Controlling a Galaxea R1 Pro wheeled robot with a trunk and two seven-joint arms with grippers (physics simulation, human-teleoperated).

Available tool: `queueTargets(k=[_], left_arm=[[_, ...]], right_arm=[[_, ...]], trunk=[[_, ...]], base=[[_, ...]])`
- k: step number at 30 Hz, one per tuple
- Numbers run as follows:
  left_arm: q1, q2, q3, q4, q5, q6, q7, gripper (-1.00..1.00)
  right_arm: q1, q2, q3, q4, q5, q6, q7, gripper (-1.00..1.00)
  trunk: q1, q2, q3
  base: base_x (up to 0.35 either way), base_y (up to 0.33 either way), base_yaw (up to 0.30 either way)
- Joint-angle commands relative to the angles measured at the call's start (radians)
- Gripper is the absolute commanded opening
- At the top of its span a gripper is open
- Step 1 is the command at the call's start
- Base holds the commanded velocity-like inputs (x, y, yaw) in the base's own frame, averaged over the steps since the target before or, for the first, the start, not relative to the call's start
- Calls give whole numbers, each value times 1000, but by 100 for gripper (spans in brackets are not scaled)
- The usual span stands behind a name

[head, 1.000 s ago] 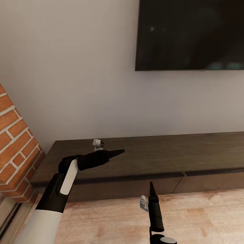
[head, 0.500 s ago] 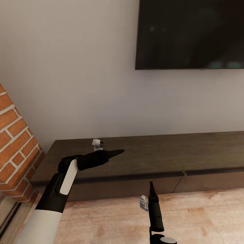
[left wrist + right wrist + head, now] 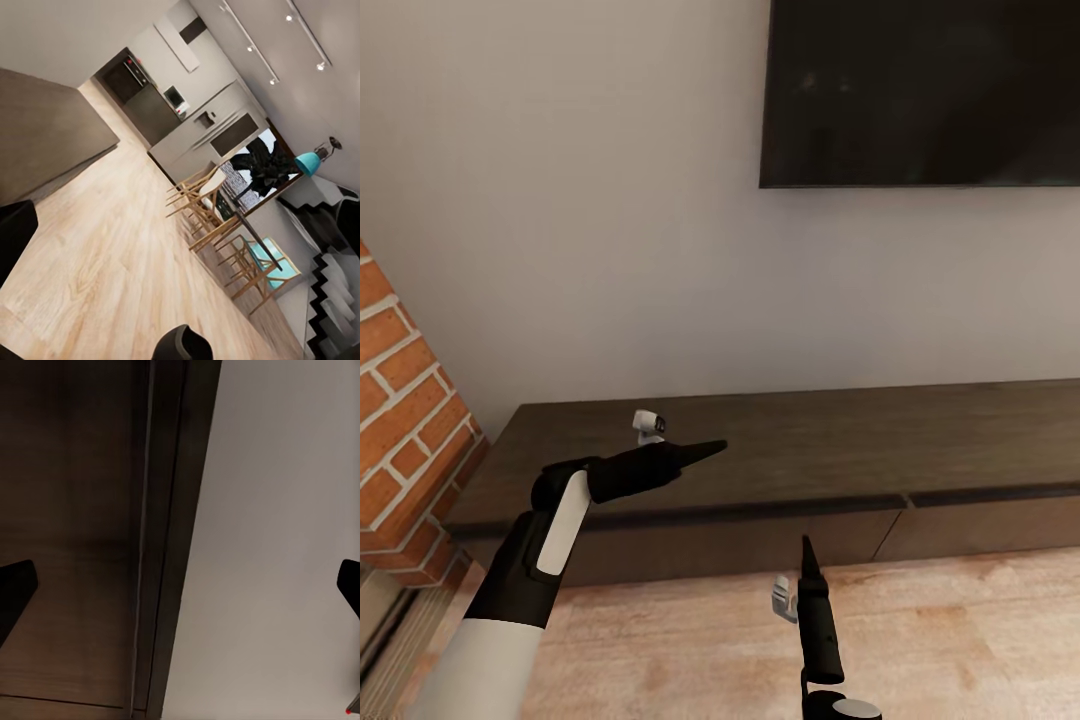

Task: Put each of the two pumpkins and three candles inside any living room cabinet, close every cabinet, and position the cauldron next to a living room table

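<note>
The cabinet (image 3: 840,450), a long low dark-brown unit, runs along the wall with its drawer fronts (image 3: 740,545) shut. My left gripper (image 3: 715,446) hovers over the cabinet's top near its left end, pointing right. In the left wrist view its fingers (image 3: 15,232) stand apart, open and empty, with the cabinet's end (image 3: 45,127) beside them. My right gripper (image 3: 806,548) points up in front of a drawer front. It is open with nothing in it (image 3: 184,585), facing the cabinet's edge (image 3: 75,510) and the wall. The pumpkins, candles and cauldron are out of view.
A dark TV (image 3: 920,90) hangs on the wall above the cabinet. A brick fireplace (image 3: 400,400) stands at the left. Wood floor (image 3: 690,640) lies before the cabinet. The left wrist view looks across the floor to a dining table with chairs (image 3: 225,217) and stairs (image 3: 330,300).
The whole picture has shifted a little, with the TV and cabinet sitting higher, so the camera has moved. Both arms hold the same pose.
</note>
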Motion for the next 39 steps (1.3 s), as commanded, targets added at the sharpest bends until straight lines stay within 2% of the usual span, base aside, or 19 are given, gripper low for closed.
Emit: queueTargets(k=[1,4,26,35,39], left_arm=[[0,0,0,0,0,0,0,100],[0,0,0,1,0,0,0,100],[0,2,1,0,0,1,-6,100],[0,2,1,1,0,1,-8,100],[0,2,1,1,0,1,-8,100]], right_arm=[[0,0,0,0,0,0,-2,100],[0,0,0,0,0,0,-6,100],[0,6,0,-17,-1,0,-18,100],[0,6,0,-17,-1,0,-18,100],[0,6,0,-17,-1,0,-18,100]], trunk=[[4,-7,-3],[15,-28,-13],[15,-28,-13],[50,-91,-41],[50,-91,-45]], base=[[0,0,0],[0,0,0],[66,0,0],[0,0,0],[0,0,0]])
